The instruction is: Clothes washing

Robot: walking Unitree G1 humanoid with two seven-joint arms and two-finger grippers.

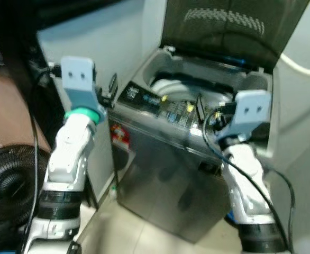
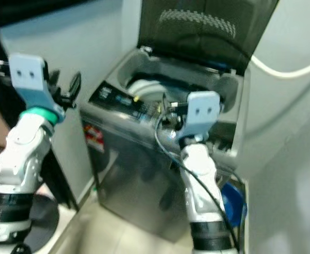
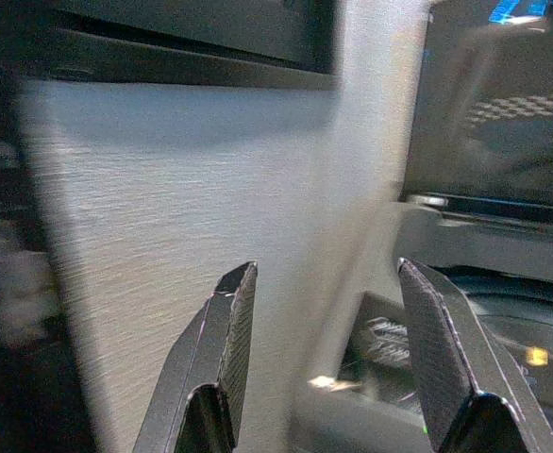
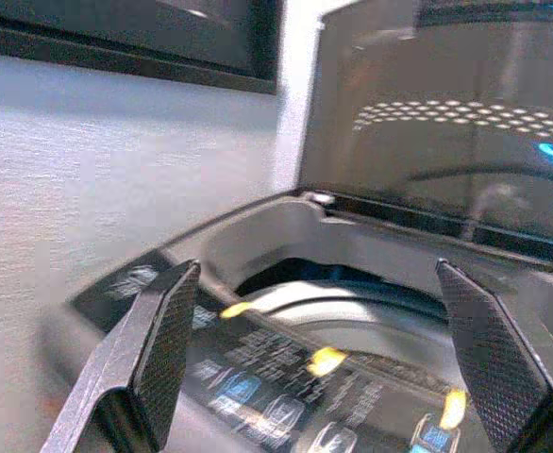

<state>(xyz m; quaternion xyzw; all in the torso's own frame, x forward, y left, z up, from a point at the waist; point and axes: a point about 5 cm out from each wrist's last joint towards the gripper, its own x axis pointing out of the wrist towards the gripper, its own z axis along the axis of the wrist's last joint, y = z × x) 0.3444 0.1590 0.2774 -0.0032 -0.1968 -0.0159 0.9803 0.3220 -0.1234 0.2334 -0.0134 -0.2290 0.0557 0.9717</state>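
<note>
Far left: black fan (image 1: pixel 7 182) on the floor beside a dark doorway. Next, left claw (image 3: pixel 328 311) raised at chest height before the pale wall (image 3: pixel 163 236), just left of the washer's near corner, fingers spread, released, grasping nothing. Centre: grey top-load washer (image 1: pixel 165 174) against the wall, lid (image 1: pixel 234 26) up and leaning back, control panel (image 4: pixel 286 377) along the front edge dotted with small yellow stickers. Behind the panel, open tub (image 4: pixel 352 302) with a pale rim; inside dark, contents impossible to tell from here, no clothes visible anywhere. Red sticker (image 1: pixel 119 135) on the washer's front left corner. Right of centre: right claw (image 4: pixel 324 330) poised over the panel, aimed at the tub, fingers wide apart, empty. Far right: white hose (image 2: pixel 287 71) looping along the wall, blue object (image 2: pixel 233 203) low beside the washer.

Judged, not seen: laundry, once found, likely soft, limp and light when dry, heavy and clinging when wet; best pinched at a bunched fold rather than a loose edge. Lid likely stiff and light, best taken at its free front edge. Panel buttons likely needing a gentle fingertip press.
</note>
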